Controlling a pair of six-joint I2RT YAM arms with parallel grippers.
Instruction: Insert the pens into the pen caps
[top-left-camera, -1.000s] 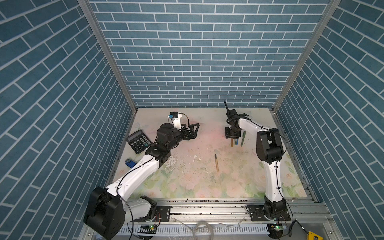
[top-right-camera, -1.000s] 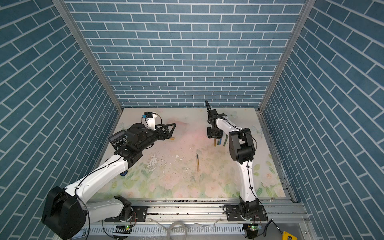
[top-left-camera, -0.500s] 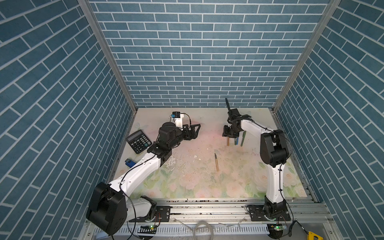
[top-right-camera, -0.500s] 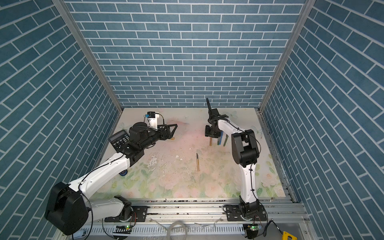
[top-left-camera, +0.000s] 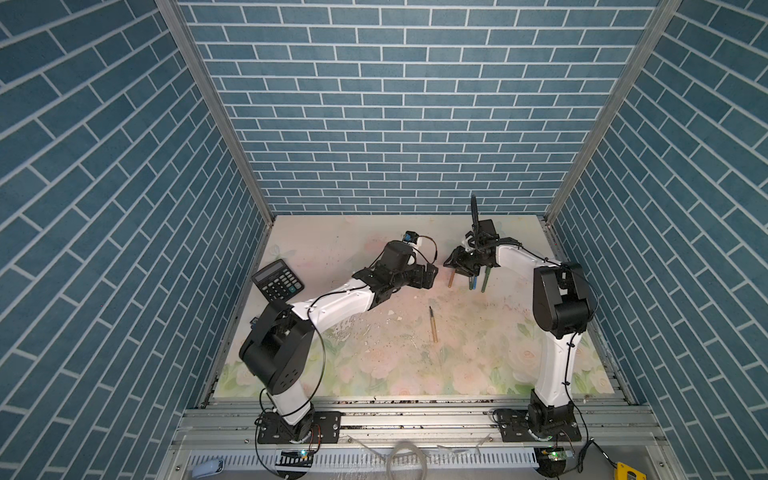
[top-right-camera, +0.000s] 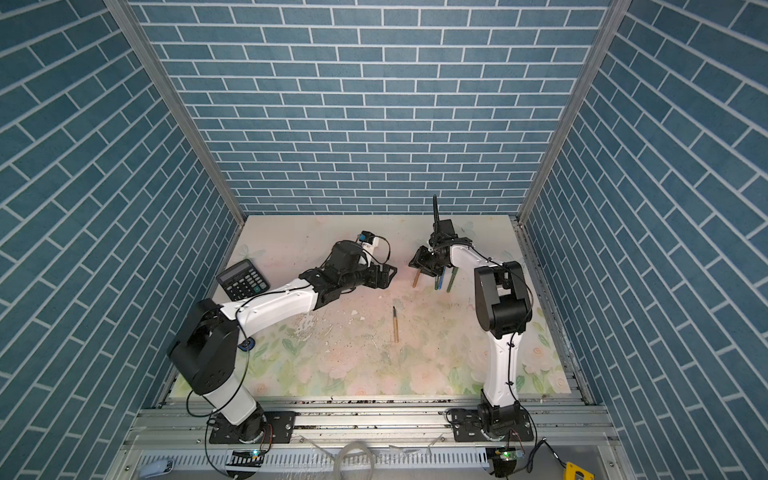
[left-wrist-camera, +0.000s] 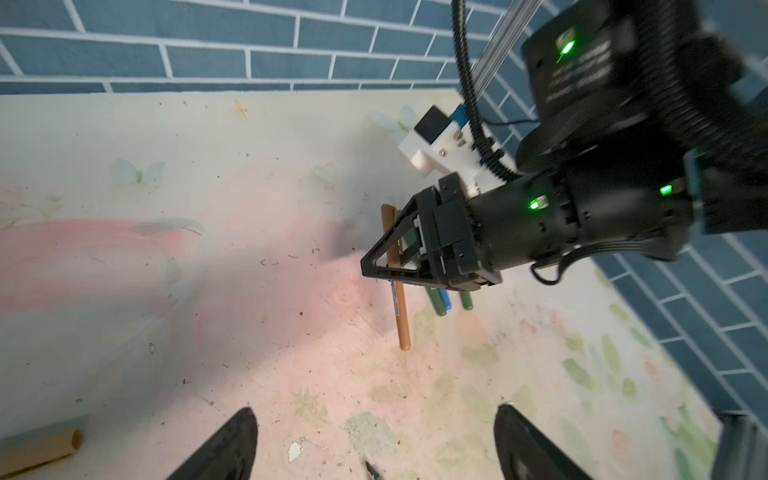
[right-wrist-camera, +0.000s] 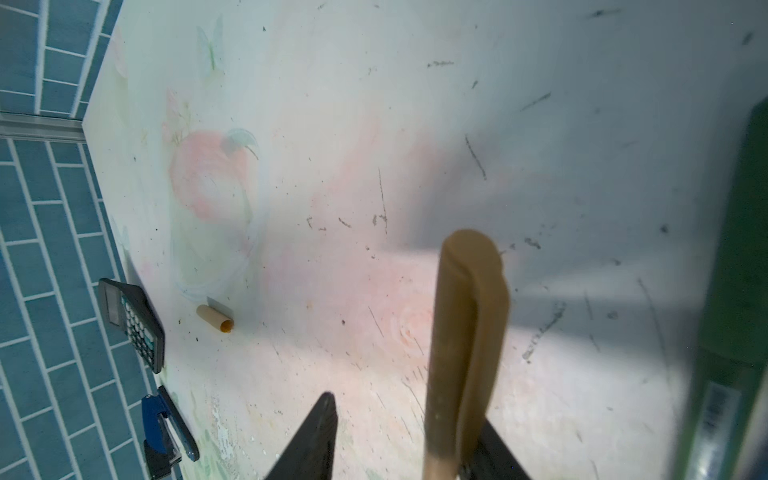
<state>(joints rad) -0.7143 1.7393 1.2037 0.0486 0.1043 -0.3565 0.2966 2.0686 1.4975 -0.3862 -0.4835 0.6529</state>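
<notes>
Tan pen, cap on, stands tilted in the right pincer, which is part open around its middle. The capped end is up and the flat end hangs just above the worktop. In the right wrist view the cap's clip side fills only part of the space between the two black fingers, pressed against one of them. In both top views this pen hangs under the right pincer toward the back of the worktop, right of centre.

Just beyond it, a blue pen and a green pen stick out from behind the pincer. They are not gripped and only lie beneath it.

A loose pen, uncapped, lies flat near mid-worktop, with its dark tip toward the back wall. It is well apart from both pincers.

A tan cap lies on its side toward the left, near the calculator. A blue stapler sits in front of the calculator.

The left pincer is spread wide and empty. It is well above the worktop, faces the right pincer and is near it but not touching.
</notes>
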